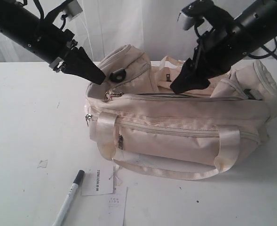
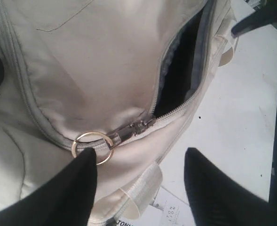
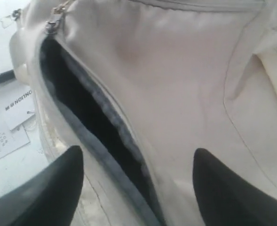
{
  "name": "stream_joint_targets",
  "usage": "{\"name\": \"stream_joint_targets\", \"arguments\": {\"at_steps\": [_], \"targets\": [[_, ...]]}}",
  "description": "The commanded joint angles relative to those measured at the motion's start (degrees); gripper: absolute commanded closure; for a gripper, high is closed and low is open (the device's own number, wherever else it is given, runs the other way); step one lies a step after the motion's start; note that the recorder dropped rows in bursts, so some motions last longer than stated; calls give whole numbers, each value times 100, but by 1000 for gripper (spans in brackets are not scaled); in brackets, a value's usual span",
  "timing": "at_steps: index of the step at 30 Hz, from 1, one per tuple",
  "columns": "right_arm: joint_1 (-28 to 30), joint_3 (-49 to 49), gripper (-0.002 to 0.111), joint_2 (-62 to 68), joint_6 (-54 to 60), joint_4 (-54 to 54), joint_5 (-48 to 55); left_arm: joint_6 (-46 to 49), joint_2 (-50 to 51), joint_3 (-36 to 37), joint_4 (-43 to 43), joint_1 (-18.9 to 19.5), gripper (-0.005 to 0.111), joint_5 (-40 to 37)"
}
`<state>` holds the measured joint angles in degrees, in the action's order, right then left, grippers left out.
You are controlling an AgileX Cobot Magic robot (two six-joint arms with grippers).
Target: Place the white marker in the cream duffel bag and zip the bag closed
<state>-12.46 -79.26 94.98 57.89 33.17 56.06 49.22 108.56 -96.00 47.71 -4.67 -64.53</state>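
Note:
The cream duffel bag (image 1: 176, 132) lies on the table with its top zipper partly open, showing black lining (image 2: 180, 70). The white marker (image 1: 68, 197) with its black cap lies on the table in front of the bag's left end, apart from both grippers. My left gripper (image 1: 98, 77) is open over the bag's left end; its fingertips are short of the gold ring (image 2: 92, 147) on the zipper pull (image 2: 140, 126). My right gripper (image 1: 178, 87) hovers open above the bag's top, its jaws straddling the open slit (image 3: 86, 113). It holds nothing.
Two white paper tags (image 1: 98, 182) lie beside the marker, in front of the bag. The strap handles (image 1: 227, 146) hang over the bag's front side. A black end clip (image 1: 118, 74) sits by my left gripper. A white curtain hangs behind the table.

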Motion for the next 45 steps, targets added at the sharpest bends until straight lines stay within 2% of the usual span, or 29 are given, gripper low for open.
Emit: {"name": "stream_joint_targets", "arguments": {"at_steps": [1, 9, 11, 12, 14, 16, 19, 23, 25, 28, 36, 45], "targets": [[-296, 6, 42, 47, 969, -2, -309, 119, -77, 30, -40, -8, 41, -543], [-379, 6, 42, 512, 1122, -173, -816, 385, 145, 152, 266, -214, 41, -543], [-379, -4, 42, 500, 995, -173, -914, 910, 134, 204, 656, -394, 44, -543], [-379, -4, 42, 436, 821, -173, -1040, 1397, 134, 204, 1022, -511, 45, -543], [-379, -4, 42, 368, 581, -207, -1262, 2403, 134, 204, 1211, -763, 45, -543], [-379, -4, 42, 379, 581, -216, -1286, 2877, 175, 204, 1012, -951, 45, -543], [-379, 6, 42, 497, 473, -230, -1029, 3074, 199, 298, 396, -1205, 45, -543], [-379, 6, 45, 574, 473, -236, -873, 3230, 199, 473, 309, -1412, 45, -491], [-379, 6, 46, 699, 455, -358, -878, 3297, 199, 544, 218, -1531, 45, -184], [-379, 6, 46, 802, 134, -469, -878, 3210, 199, 688, 191, -1559, 45, 304], [-379, 6, 46, 906, 23, -649, -890, 3174, 199, 687, 410, -1543, 45, 491], [-379, 6, 46, 1043, -32, -778, -902, 3813, 199, 665, 494, -1543, 45, 1364]]}}
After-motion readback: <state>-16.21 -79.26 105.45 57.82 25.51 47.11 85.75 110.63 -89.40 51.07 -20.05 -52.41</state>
